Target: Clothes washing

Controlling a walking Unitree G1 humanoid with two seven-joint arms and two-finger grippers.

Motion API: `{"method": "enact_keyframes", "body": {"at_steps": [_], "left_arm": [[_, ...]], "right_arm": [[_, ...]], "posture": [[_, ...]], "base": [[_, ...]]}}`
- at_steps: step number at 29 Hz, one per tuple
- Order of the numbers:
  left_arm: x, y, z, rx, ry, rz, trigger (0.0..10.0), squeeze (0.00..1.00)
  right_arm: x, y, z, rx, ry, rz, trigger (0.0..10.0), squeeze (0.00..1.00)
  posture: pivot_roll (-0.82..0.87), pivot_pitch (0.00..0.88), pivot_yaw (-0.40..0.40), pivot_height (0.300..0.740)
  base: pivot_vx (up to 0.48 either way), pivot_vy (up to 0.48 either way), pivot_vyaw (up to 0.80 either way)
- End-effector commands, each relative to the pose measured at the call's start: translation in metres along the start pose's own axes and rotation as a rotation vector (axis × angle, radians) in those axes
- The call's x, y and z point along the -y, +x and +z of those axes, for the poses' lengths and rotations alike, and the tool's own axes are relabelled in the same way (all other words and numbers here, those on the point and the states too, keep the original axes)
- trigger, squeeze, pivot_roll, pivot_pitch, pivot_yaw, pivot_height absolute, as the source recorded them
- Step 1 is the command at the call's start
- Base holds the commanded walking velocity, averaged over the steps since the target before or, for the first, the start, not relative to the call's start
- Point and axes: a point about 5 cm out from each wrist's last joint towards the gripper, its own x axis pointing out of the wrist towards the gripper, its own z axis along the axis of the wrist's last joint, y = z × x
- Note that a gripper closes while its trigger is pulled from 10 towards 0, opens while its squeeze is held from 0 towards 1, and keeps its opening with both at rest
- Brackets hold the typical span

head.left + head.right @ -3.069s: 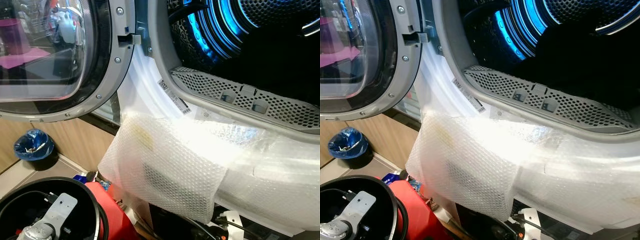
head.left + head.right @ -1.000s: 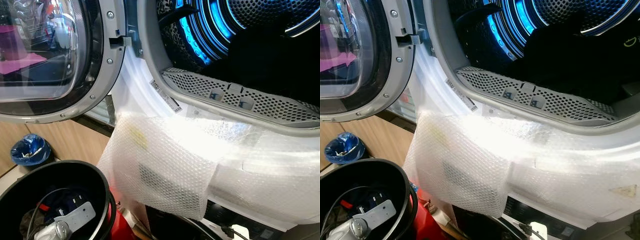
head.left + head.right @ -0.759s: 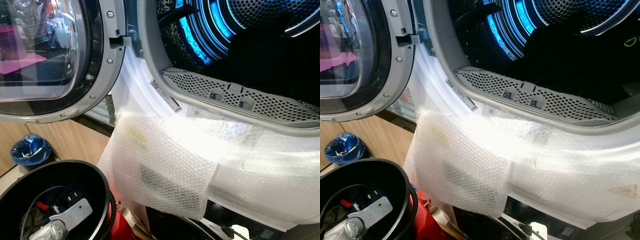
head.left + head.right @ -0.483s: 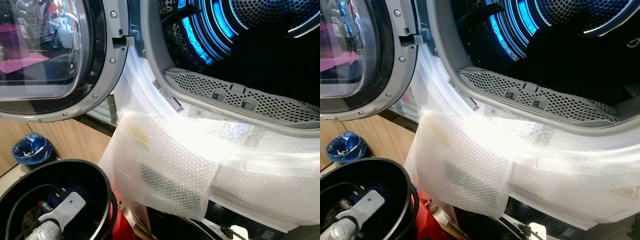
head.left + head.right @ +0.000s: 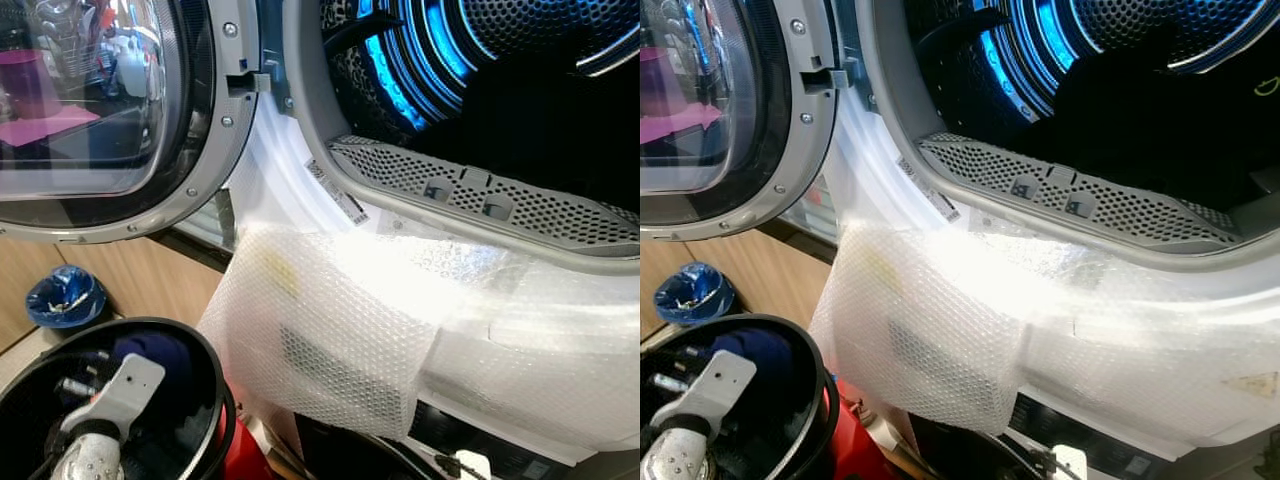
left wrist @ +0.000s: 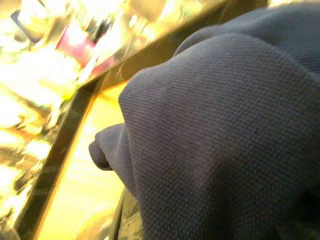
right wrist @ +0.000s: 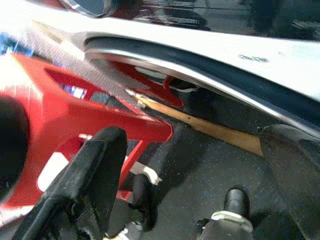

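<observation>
Step in hand: fetching laundry from black bucket (image 5: 200, 400), near left, below open washer door (image 5: 100, 110). My left gripper (image 5: 95, 440) down inside bucket; dark navy garment (image 6: 225, 135) pressed against wrist camera, grip on it cannot tell. Right gripper (image 7: 190, 165) idle low by red stool (image 7: 55, 115), fingers spread wide, holding nothing. Next, I judge: lift garment over bubble-wrapped rim (image 5: 400, 300) into blue-lit drum (image 5: 480, 80), far right.

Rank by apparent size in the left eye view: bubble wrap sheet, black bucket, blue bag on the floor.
1. bubble wrap sheet, largest.
2. black bucket, cut off by the frame and close to the camera, so its look is inflated.
3. blue bag, smallest, though farther off.
</observation>
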Motion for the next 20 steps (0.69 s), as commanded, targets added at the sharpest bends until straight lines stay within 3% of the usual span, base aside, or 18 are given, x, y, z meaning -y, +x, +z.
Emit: {"method": "enact_keyframes", "body": {"at_steps": [1, 3, 4, 8, 9, 11, 13, 14, 20], "left_arm": [[0.011, -0.003, 0.031, 0.142, -0.106, -0.131, 0.0, 0.00], [0.029, -0.014, 0.058, 0.278, -0.179, -0.382, 0.0, 0.00], [0.033, -0.023, 0.072, 0.330, -0.266, -0.511, 0.0, 0.00], [0.019, -0.028, 0.093, 0.368, -0.463, -0.601, 0.0, 0.00], [0.019, -0.028, 0.093, 0.368, -0.463, -0.601, 0.0, 0.00], [-0.009, -0.027, 0.112, 0.442, -0.580, -0.674, 0.0, 0.00], [-0.016, -0.027, 0.116, 0.465, -0.592, -0.692, 0.0, 0.00], [-0.025, -0.029, 0.121, 0.495, -0.603, -0.754, 0.0, 0.00], [-0.033, -0.044, 0.136, 0.529, -0.547, -1.078, 0.0, 0.00]], "right_arm": [[-0.002, 0.001, 0.005, 0.001, -0.052, 0.025, 10.0, 0.00], [-0.005, 0.002, 0.006, 0.003, -0.086, 0.056, 10.0, 0.00], [-0.007, 0.002, 0.008, 0.005, -0.104, 0.077, 10.0, 0.00], [-0.010, 0.003, 0.011, 0.011, -0.133, 0.120, 10.0, 0.00], [-0.010, 0.003, 0.011, 0.011, -0.133, 0.120, 10.0, 0.00], [-0.017, 0.003, 0.013, 0.025, -0.178, 0.194, 10.0, 0.00], [-0.019, 0.003, 0.014, 0.027, -0.192, 0.216, 10.0, 0.00], [-0.023, 0.003, 0.014, 0.029, -0.200, 0.260, 10.0, 0.00], [-0.027, -0.001, 0.014, 0.014, -0.305, 0.360, 10.0, 0.00]], "posture": [[0.09, 0.095, -0.044, 0.740], [0.09, 0.096, -0.045, 0.740], [0.09, 0.097, -0.046, 0.740], [0.10, 0.100, -0.045, 0.740], [0.10, 0.100, -0.045, 0.740], [0.10, 0.101, -0.045, 0.740], [0.10, 0.101, -0.045, 0.740], [0.10, 0.101, -0.045, 0.740], [0.10, 0.095, -0.037, 0.740]], "base": [[0.000, 0.000, 0.00], [0.000, 0.000, 0.00], [0.000, 0.000, 0.00], [0.000, 0.000, 0.00], [0.000, 0.000, 0.00], [0.000, 0.000, 0.00], [0.000, 0.000, 0.00], [0.000, 0.000, 0.00], [0.000, 0.000, 0.00]]}}
